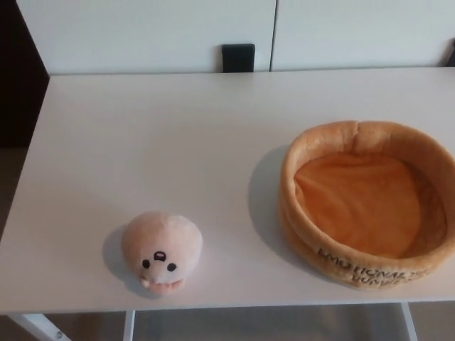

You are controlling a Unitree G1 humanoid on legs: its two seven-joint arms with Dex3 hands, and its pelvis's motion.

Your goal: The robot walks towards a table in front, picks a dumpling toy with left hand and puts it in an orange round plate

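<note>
A pale peach dumpling toy (161, 251) with a small black face lies on the white table (163, 135), near its front edge at the left. To its right sits the orange round plush plate (307, 238), soft-walled, with dark lettering on its front wall and nothing inside. The toy and the plate are apart, with a strip of bare tabletop between them. Neither of my hands shows in the head view.
The table's front edge runs along the bottom of the picture, with white legs (128, 325) under it. Behind the table stands a white wall with a small black block (238, 57) at the back edge. A dark area borders the table's left side.
</note>
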